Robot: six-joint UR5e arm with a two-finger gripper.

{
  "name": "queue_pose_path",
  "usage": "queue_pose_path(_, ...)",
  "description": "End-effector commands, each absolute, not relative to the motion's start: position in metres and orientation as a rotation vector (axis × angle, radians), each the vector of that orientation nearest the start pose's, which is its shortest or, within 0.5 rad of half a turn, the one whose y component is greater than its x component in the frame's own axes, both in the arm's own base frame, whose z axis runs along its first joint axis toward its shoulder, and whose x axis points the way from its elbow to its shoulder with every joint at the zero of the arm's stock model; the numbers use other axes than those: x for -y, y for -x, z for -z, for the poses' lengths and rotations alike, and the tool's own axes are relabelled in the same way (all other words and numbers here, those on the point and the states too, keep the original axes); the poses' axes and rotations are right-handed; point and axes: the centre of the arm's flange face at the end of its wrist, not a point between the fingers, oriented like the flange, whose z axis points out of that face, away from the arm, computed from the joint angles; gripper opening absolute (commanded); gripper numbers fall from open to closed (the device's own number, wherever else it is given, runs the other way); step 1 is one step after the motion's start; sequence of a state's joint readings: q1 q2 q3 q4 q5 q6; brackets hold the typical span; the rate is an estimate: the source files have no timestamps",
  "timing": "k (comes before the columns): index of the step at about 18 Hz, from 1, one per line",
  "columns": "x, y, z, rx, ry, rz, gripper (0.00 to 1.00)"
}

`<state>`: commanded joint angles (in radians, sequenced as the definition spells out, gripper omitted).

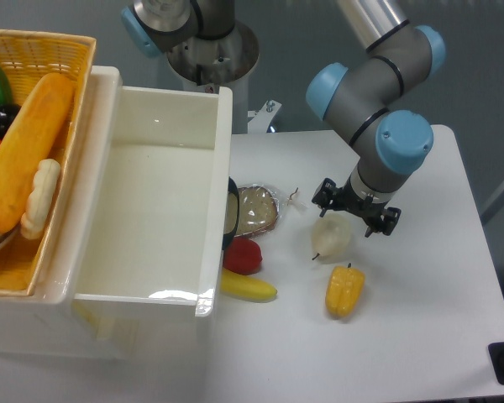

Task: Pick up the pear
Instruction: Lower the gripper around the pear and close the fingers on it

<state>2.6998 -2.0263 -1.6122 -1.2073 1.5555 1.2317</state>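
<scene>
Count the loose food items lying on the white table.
5: pear under the gripper, bell pepper, banana, red fruit, wrapped bread. More may hide behind the bin.

One fixed cam — high, front-facing
</scene>
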Motion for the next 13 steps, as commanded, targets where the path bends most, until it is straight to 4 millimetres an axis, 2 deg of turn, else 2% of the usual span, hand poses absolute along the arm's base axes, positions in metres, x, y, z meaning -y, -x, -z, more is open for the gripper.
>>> queue_pose_path(2,-0.387,0.500,-0.237,-0.185,3.169,0.226,1.00)
queue_pose_path(13,-0.390,0.492,-0.224,-0.268,3.168,0.269,1.00)
